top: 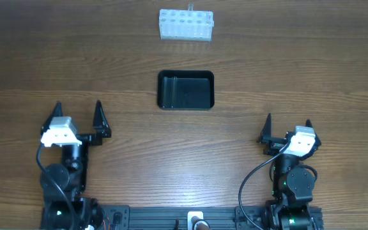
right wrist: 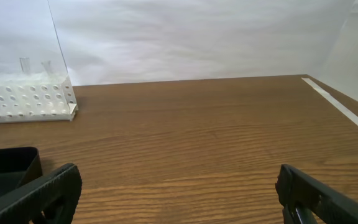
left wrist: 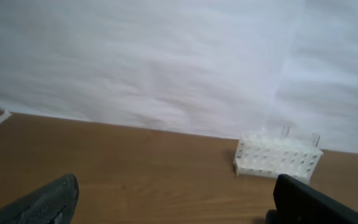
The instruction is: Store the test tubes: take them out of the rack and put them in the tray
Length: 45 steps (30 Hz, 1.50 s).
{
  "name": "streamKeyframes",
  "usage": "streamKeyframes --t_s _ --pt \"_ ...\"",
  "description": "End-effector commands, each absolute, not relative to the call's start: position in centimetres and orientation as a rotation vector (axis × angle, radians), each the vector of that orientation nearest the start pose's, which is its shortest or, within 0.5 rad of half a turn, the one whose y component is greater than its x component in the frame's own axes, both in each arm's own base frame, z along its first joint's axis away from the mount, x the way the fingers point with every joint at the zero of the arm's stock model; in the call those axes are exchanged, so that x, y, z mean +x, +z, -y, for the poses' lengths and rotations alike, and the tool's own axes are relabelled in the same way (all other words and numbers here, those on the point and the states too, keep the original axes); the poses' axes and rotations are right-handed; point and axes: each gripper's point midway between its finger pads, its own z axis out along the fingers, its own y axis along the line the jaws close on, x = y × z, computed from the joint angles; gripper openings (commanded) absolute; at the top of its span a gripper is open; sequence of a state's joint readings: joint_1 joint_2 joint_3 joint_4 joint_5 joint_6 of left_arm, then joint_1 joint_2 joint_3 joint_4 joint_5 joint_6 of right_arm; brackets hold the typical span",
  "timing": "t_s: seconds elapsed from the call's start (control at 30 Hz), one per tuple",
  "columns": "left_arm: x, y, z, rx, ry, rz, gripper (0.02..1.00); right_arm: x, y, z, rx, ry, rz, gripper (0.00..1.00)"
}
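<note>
A white test tube rack (top: 185, 25) stands at the far middle of the wooden table, with clear tubes poking out of its top (left wrist: 278, 155) (right wrist: 27, 99). The black tray (top: 186, 90) sits nearer, in the table's middle, and holds a clear tube at its left side; its corner (right wrist: 8, 163) is seen in the right wrist view. My left gripper (top: 78, 112) is open near the front left, well away from both. My right gripper (top: 288, 128) is open at the front right, with nothing between its fingers.
Bare wooden tabletop (top: 286, 64) surrounds the rack and tray. A white wall (left wrist: 166, 62) rises behind the rack. A pale tape strip (right wrist: 340, 106) runs along the table's right side.
</note>
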<state>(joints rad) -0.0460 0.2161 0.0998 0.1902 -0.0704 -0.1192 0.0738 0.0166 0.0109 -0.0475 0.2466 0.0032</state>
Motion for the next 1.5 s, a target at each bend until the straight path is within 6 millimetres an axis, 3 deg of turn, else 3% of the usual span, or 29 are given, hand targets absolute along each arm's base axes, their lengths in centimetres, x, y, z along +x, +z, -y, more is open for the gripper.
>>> streamKeyframes --t_s 0.03,0.43,1.5 --pt "25.3 20.9 0.4 -0.068 -0.095 -1.473 1.000 24.4 16.2 2.7 0.144 -0.155 -1.621 0.993" --pt "24.6 15.5 0.7 -0.059 -0.107 -1.653 1.000 24.4 16.2 2.7 0.144 -0.155 -1.621 0.991" --pt "24.6 15.6 0.8 -0.057 -0.112 -1.648 0.996 24.4 16.2 2.7 0.144 -0.155 -1.621 0.993"
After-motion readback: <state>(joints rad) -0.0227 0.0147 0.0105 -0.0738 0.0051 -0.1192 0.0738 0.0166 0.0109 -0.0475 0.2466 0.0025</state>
